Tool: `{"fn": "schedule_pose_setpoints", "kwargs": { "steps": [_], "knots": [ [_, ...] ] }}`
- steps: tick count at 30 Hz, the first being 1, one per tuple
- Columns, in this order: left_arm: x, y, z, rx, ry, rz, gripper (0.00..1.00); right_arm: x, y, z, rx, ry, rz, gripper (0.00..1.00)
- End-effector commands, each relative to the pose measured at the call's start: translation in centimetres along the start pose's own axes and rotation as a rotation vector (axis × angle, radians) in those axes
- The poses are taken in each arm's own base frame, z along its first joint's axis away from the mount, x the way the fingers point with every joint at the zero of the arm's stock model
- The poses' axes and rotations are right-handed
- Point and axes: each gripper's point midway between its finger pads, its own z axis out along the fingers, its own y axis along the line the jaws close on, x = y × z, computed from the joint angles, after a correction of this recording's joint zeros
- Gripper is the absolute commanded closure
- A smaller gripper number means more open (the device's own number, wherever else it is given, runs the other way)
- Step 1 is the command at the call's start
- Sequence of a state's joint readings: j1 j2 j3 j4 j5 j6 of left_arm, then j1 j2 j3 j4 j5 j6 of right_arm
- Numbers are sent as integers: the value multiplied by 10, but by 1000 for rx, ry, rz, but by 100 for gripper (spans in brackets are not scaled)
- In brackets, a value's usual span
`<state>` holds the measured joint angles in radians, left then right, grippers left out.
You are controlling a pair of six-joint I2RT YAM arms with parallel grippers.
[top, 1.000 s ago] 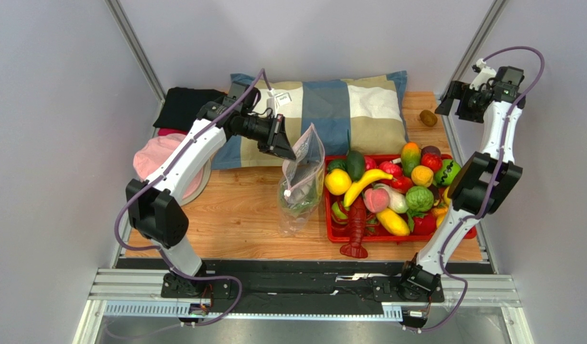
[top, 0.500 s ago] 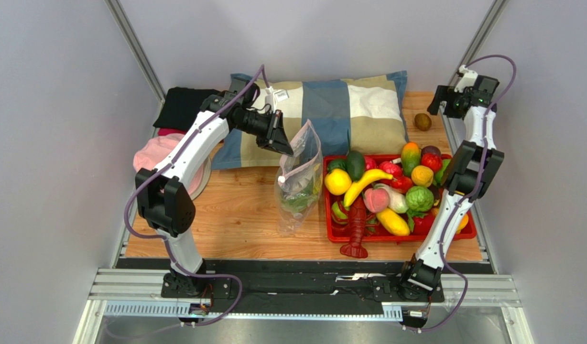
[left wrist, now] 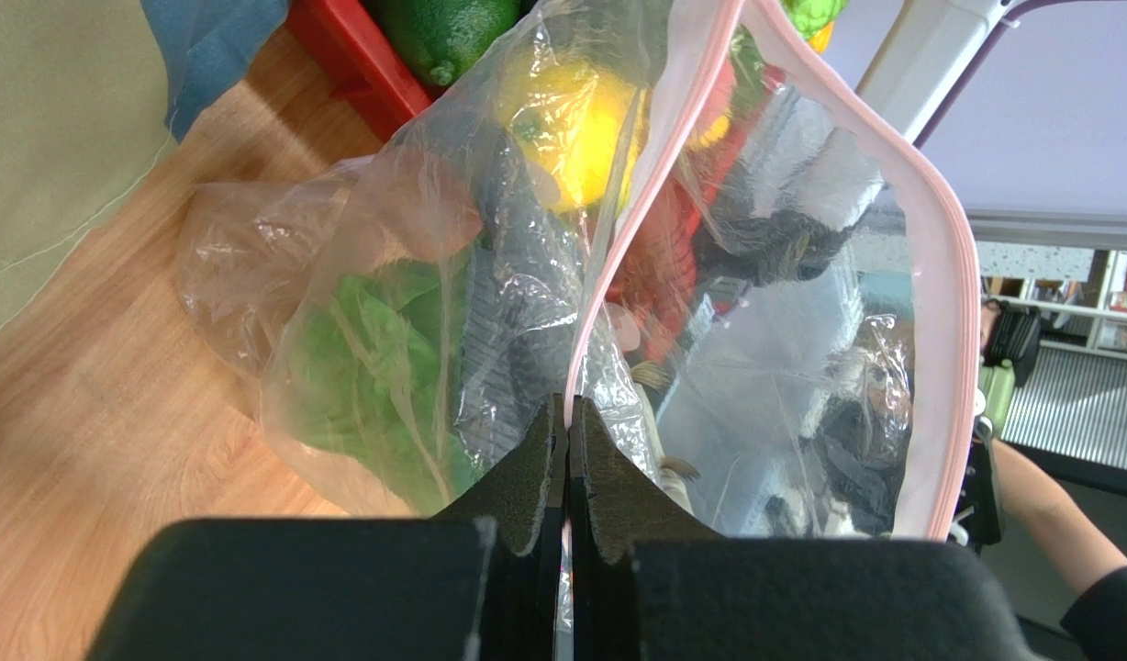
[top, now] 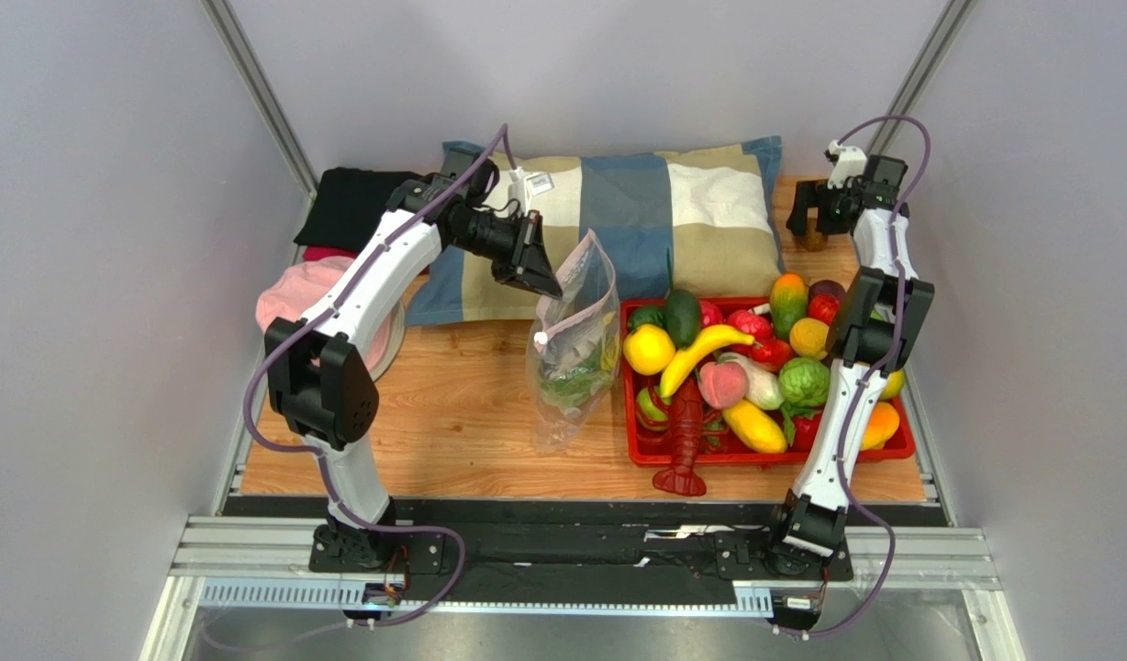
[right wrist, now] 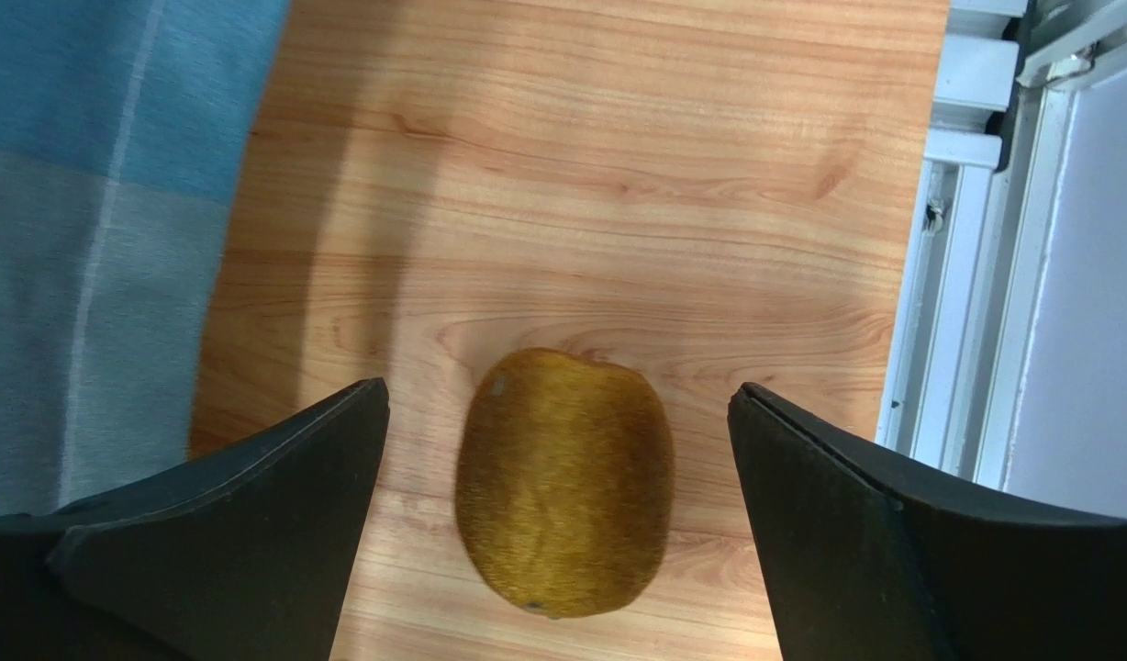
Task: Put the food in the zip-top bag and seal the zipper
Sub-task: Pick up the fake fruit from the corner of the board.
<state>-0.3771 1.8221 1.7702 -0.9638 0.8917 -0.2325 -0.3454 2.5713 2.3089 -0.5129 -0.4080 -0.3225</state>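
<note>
Now we hold the zip-top bag [top: 579,344] upright just left of the red tray [top: 635,444], left claw [left wrist: 569,455] clamped tight on its zipper [left wrist: 941,317], lettuce [left wrist: 376,372] inside. Beyond the tray's far right corner our right claw [right wrist: 555,397] gapes wide astride the brown fruit [right wrist: 566,482], touching nothing.

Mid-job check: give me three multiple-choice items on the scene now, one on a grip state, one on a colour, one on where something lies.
1. The left end effector is: A open; B shut on the bag's rim; C out of view.
2. The tray is: A blue; B red; C white.
3. The brown fruit lies: A in the bag; B in the tray; C on the table under the open right end effector.
Answers: 1 B, it pinches the pink zipper. 2 B, red walls show. 3 C, wood surrounds it between spread jaws.
</note>
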Motion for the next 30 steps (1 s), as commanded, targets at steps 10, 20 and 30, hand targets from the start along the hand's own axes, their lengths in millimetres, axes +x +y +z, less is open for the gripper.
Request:
{"fn": "schedule_pose_setpoints", "kwargs": {
  "steps": [10,20,30],
  "knots": [
    [-12,-7,-7,3,-30,53,100,-2,-16,-4,51,8,-49,28],
    [-7,-12,-14,-2,-36,71,100,-16,-12,-30,50,-8,-45,60],
    [-7,-23,-24,-10,-67,111,100,-140,34,-151,-61,-287,42,79]
  ]
}}
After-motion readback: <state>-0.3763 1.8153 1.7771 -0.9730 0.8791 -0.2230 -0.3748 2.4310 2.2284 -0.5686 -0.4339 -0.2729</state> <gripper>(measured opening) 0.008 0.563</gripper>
